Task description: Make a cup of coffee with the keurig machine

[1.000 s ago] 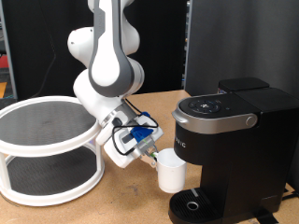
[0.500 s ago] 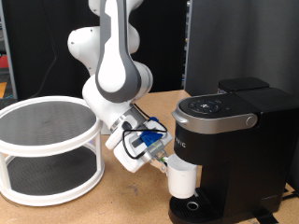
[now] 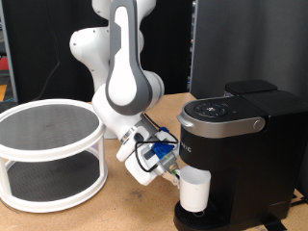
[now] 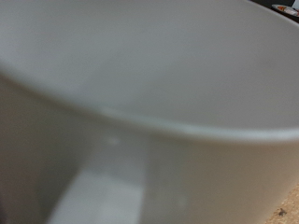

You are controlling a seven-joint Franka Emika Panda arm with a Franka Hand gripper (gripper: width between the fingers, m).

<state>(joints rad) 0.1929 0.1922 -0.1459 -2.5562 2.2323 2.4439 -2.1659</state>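
Observation:
In the exterior view the white cup [image 3: 196, 190] is upright over the round drip base [image 3: 192, 218] of the black keurig machine [image 3: 241, 154], under its silver-grey lid front. My gripper [image 3: 176, 180] reaches in from the exterior view's left and is shut on the cup's side. The fingertips are mostly hidden behind the cup. In the wrist view the cup's white wall and rim [image 4: 140, 112] fill nearly the whole picture, very close to the camera.
A white two-tier round rack [image 3: 50, 154] with dark mesh shelves stands at the exterior view's left. The white arm [image 3: 120, 87] leans over the brown tabletop [image 3: 115, 214] between rack and machine. Dark panels stand behind.
My gripper has carried the cup to the exterior view's right and downward, from beside the machine's front to a spot over its drip base. The arm has followed, leaning lower.

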